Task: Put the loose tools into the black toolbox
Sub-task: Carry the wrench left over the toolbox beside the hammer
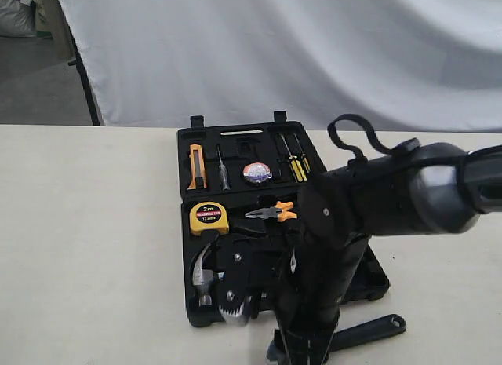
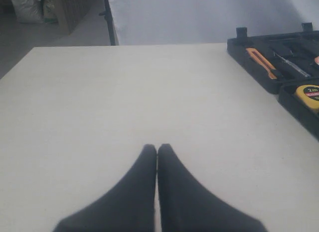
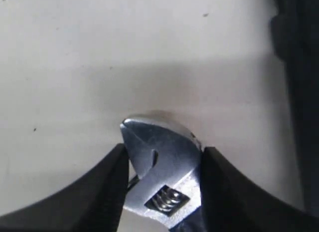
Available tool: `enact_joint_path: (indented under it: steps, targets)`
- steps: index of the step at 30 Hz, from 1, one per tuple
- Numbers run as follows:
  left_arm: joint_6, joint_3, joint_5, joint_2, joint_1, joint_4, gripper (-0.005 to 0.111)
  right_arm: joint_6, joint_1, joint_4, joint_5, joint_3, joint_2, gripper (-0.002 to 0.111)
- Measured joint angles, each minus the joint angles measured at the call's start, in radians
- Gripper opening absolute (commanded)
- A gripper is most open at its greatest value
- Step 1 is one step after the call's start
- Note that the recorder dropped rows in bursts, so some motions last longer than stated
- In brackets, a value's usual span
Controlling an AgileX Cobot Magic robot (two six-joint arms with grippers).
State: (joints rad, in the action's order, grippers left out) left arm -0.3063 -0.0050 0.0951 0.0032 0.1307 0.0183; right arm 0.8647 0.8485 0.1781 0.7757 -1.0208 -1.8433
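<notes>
Item: table [image 1: 86, 247], pale, carrying all stock, with the possible exception of the wrench. Item: black toolbox [image 1: 375, 280], open at centre of the exterior view, lid half toward 12 o'clock, tray half toward 6. Item: right arm [image 1: 369, 200], crossing the tray from 3 o'clock and hiding most of its recesses. Item: hammer [image 1: 204, 275], steel head, seated at the tray's 7 o'clock corner. Item: adjustable wrench [image 1: 369, 331], the one task tool outside the case, just past the front wall at about 5 o'clock, handle pointing to 3. Item: right gripper [image 3: 163, 152], both fingers pressed against the sides of the silver wrench head, so clamped on it; whether the tool has cleared the table cannot be told. Handling note: the grip sits at the head end, so the long handle probably droops or swings; a straight rise, then a slow carry toward 11 o'clock over the front wall, should suit, with the handle lined up to its recess before release. Item: left gripper [image 2: 157, 151], fingers closed tip to tip on nothing, over bare table well to 9 o'clock of the case. Item: tape measure [image 1: 209, 217], yellow, marked "2m"; smaller print below unreadable. Item: pliers [image 1: 272, 213], orange-handled, just beside it at 3 o'clock. Item: roll of tape [image 1: 256, 173], in the lid half; no legible label.
</notes>
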Motion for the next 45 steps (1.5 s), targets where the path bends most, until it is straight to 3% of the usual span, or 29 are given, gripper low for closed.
enact_joint_path:
  steps: [13, 31, 45]
  targets:
    - [0.000, 0.000, 0.000, 0.000, 0.000, 0.000, 0.001, -0.176, -0.153, 0.010, 0.028, -0.170, 0.026, 0.000]
    - [0.000, 0.000, 0.000, 0.000, 0.000, 0.000, 0.001, -0.216, -0.154, -0.084, 0.022, -0.484, -0.232, -0.001]
    - [0.000, 0.000, 0.000, 0.000, 0.000, 0.000, 0.001, -0.136, -0.098, -0.101, -0.066, -0.552, -0.329, 0.000]
